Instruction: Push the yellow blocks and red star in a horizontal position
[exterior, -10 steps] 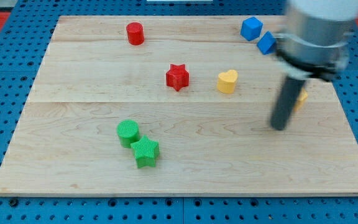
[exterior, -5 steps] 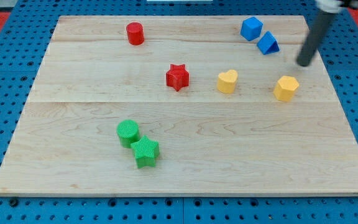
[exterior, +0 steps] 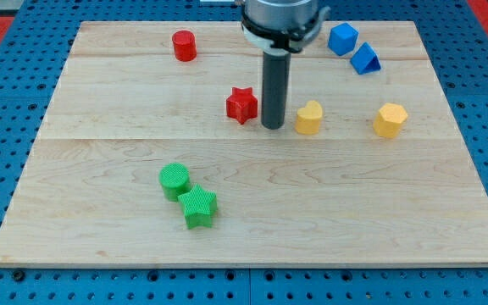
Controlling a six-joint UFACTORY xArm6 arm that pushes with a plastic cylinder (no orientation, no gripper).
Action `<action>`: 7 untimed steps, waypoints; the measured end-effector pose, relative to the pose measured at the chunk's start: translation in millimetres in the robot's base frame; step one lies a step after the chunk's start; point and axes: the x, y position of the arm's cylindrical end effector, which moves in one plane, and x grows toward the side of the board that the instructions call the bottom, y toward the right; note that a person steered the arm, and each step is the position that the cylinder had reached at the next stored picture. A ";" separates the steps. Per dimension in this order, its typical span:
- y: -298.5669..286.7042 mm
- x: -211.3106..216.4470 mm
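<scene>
The red star (exterior: 241, 104) lies near the board's middle. A yellow heart block (exterior: 309, 118) lies to its right, and a yellow hexagon block (exterior: 390, 119) lies further right, roughly in one row. My tip (exterior: 272, 126) rests on the board between the red star and the yellow heart, close to both; I cannot tell if it touches either.
A red cylinder (exterior: 184, 45) sits at the top left. Two blue blocks (exterior: 343, 38) (exterior: 364, 58) sit at the top right. A green cylinder (exterior: 174, 180) and a green star (exterior: 198, 207) sit together at the lower left. The wooden board (exterior: 100, 237) lies on a blue pegboard.
The rod has swung from the view's right side, past the upper right, to between the red star and the yellow heart. The heart has shifted slightly down. The yellow hexagon, once partly hidden, shows fully.
</scene>
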 end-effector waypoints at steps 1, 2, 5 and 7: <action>-5.1 -48.7; -30.7 -84.0; -74.5 -34.4; -91.7 -172.6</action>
